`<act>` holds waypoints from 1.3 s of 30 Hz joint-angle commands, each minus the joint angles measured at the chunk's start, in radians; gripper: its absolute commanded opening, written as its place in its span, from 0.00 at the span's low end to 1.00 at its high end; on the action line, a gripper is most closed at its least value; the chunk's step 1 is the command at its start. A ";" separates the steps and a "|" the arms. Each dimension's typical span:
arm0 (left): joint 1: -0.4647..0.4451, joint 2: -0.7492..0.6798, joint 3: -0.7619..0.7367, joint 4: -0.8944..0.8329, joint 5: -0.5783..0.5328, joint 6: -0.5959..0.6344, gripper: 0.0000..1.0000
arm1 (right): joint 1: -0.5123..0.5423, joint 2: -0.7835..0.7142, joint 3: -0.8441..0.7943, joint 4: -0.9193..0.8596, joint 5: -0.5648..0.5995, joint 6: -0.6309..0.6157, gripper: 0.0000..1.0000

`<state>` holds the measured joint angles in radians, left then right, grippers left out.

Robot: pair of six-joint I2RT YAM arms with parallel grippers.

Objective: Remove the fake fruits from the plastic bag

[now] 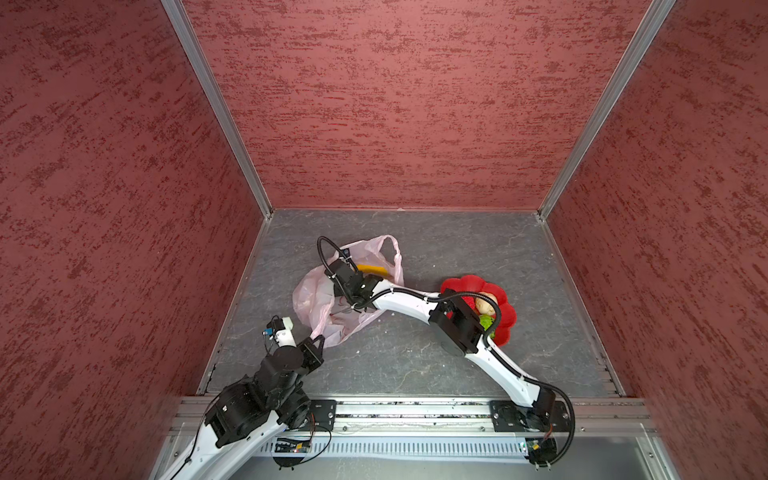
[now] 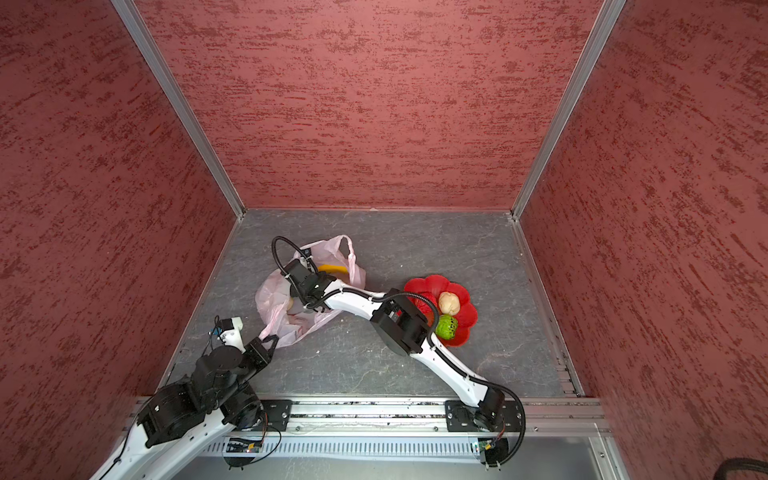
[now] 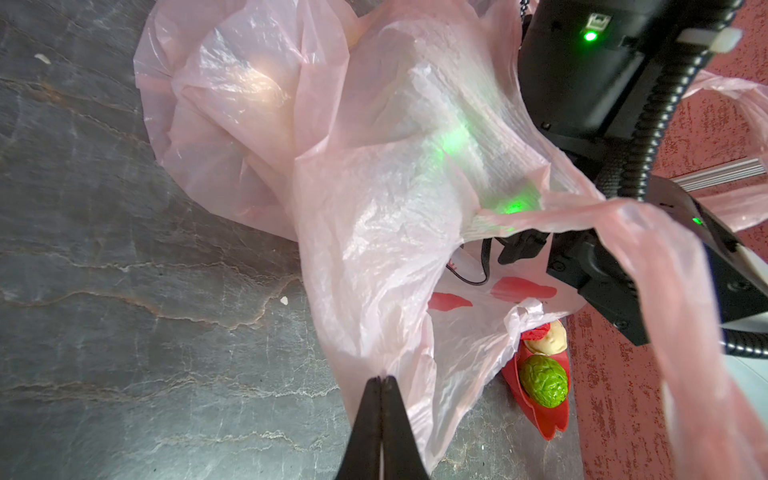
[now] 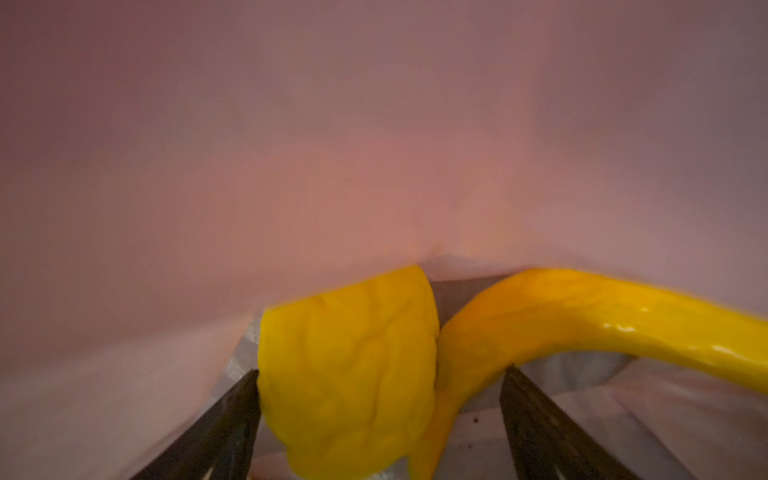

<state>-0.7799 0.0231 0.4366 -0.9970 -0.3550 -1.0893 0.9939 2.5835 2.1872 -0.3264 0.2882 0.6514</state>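
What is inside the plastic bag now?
The right wrist view shows a yellow ball and the banana inside the plastic bag, the open right gripper around the ball. Its crumpled film hides anything deeper.

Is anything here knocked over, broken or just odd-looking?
Nothing is broken or spilled. The plastic bag lies crumpled, its edge pinched by the shut left gripper; the open right gripper is inside it at the yellow ball and banana. A white fleck lies on the table.

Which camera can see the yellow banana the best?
The right wrist view. There the banana is close and curved, next to a yellow ball inside the plastic bag. Both top views show only a yellow strip of it in the bag. The left wrist view hides it.
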 commanded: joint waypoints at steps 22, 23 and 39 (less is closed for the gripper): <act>0.000 -0.013 0.000 0.002 -0.001 0.019 0.00 | -0.022 -0.004 -0.007 0.044 -0.032 0.021 0.62; -0.001 -0.012 -0.001 0.004 -0.001 0.019 0.00 | -0.021 -0.012 -0.019 0.052 -0.034 0.021 0.61; -0.001 -0.012 0.008 0.001 -0.006 0.020 0.00 | -0.022 -0.055 -0.081 0.103 -0.047 0.004 0.52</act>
<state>-0.7799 0.0231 0.4366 -0.9939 -0.3458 -1.0832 0.9798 2.5774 2.1311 -0.2382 0.2501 0.6544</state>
